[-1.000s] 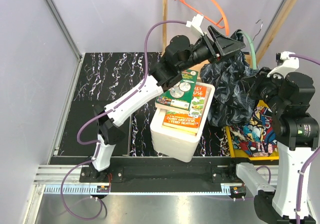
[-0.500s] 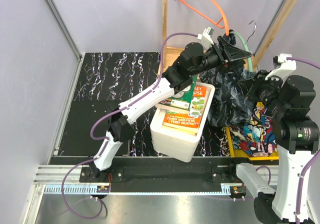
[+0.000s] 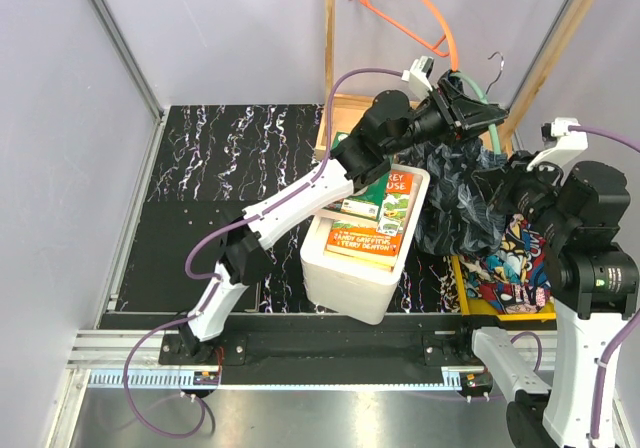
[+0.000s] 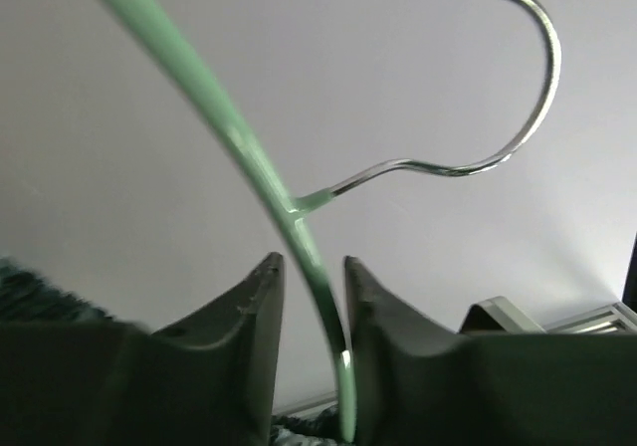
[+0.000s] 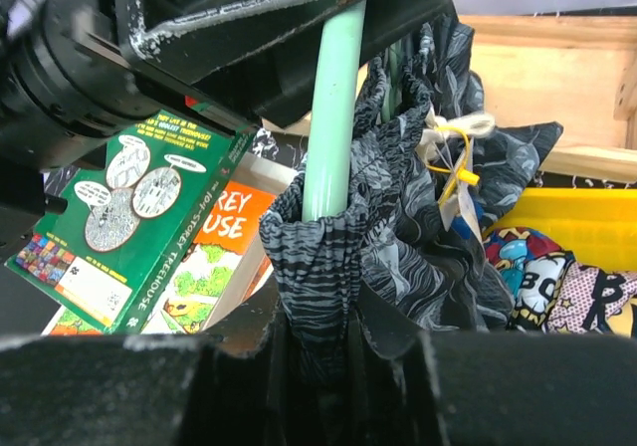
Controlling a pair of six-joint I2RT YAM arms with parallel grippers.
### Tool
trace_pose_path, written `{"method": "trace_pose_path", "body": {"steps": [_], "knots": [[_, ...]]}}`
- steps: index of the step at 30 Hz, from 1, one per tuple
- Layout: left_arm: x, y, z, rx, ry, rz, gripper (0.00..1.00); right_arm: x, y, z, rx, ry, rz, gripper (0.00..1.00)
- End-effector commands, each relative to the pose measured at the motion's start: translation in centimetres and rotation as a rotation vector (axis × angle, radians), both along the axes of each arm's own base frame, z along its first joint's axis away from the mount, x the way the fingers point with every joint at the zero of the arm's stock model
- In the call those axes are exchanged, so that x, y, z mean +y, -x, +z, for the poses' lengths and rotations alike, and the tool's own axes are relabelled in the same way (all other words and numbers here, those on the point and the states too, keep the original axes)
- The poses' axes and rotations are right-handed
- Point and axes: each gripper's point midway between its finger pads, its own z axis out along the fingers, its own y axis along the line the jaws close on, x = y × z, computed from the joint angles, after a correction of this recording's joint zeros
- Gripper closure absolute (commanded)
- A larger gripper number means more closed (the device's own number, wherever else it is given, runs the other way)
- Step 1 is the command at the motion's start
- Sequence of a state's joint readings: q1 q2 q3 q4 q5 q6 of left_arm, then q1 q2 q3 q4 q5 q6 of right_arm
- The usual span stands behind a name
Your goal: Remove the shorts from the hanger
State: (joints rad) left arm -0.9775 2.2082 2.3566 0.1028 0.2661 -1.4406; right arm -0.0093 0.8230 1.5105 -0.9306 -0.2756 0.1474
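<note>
- Shorts come in two pairs here, and each stands at a different stage.
- Comic pair (image 3: 512, 256) lies crumpled in the yellow bin (image 5: 597, 232) on the right, on no hanger. That half looks done.
- Dark pair (image 3: 462, 193) hangs from the green hanger (image 4: 234, 132), held up in the air above the bin and beside the box of books. Its waistband is bunched round the hanger's arm, so it is not yet off.
- Left end effector (image 4: 311, 262) is up at the hanger's neck, just under the wire hook (image 4: 552, 68), which catches on nothing. The bar runs between the two fingers, and they stand close to it. Whether they truly pinch it I cannot tell.
- Right end effector (image 5: 318, 336) is clenched on the gathered waistband of the dark pair, right where the green arm enters the cloth.
- What is left, in my judgement: steady the hanger, draw the waistband down off the arm's end, then drop the dark pair by the comic pair.
- The waistband's tight bunching may drag the hanger along.
</note>
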Motion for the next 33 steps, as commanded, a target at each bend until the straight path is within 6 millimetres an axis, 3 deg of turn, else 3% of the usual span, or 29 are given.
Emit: {"method": "trace_pose_path", "body": {"steps": [1, 2, 3, 5, 7, 10, 13, 15, 19, 28, 31, 33], "knots": [[0.7, 1.6, 4.0, -0.089, 0.127, -0.036, 0.77, 0.7, 0.2, 2.9, -0.119, 0.008, 0.047, 1.0], [0.8, 1.5, 4.1, -0.093, 0.135, -0.035, 0.83, 0.7, 0.3, 2.9, -0.119, 0.004, 0.043, 1.0], [0.9, 1.5, 4.3, -0.1, 0.143, -0.033, 0.98, 0.6, 0.4, 2.7, -0.101, -0.013, 0.032, 0.94], [0.8, 1.4, 4.3, -0.1, 0.142, -0.03, 1.0, -0.4, 0.5, 3.2, -0.094, -0.036, -0.042, 0.76], [0.8, 1.5, 4.3, -0.102, 0.148, -0.032, 1.0, -1.6, 0.6, 4.2, -0.084, -0.097, -0.148, 0.45], [0.9, 1.5, 4.7, -0.099, 0.168, -0.029, 1.0, -2.0, 0.7, 5.8, -0.095, -0.155, -0.192, 0.29], [1.0, 1.5, 4.9, -0.091, 0.177, -0.031, 1.0, -2.4, 0.5, 6.9, -0.093, -0.176, -0.228, 0.3], [1.1, 1.6, 5.0, -0.085, 0.179, -0.032, 1.0, -2.3, 0.5, 6.9, -0.081, -0.174, -0.22, 0.37], [1.3, 1.6, 5.5, -0.08, 0.197, -0.031, 1.0, -2.1, 0.3, 5.3, -0.035, -0.18, -0.213, 0.44], [2.1, 2.0, 6.6, -0.072, 0.234, -0.043, 1.0, -2.3, -0.2, 3.2, 0.01, -0.158, -0.223, 0.43], [2.2, 2.0, 6.7, -0.073, 0.241, -0.046, 1.0, -2.2, -0.5, 3.0, 0.021, -0.158, -0.218, 0.51], [2.3, 2.2, 6.9, -0.075, 0.244, -0.05, 1.0, -2.1, -0.5, 2.8, 0.026, -0.157, -0.215, 0.67]]}}
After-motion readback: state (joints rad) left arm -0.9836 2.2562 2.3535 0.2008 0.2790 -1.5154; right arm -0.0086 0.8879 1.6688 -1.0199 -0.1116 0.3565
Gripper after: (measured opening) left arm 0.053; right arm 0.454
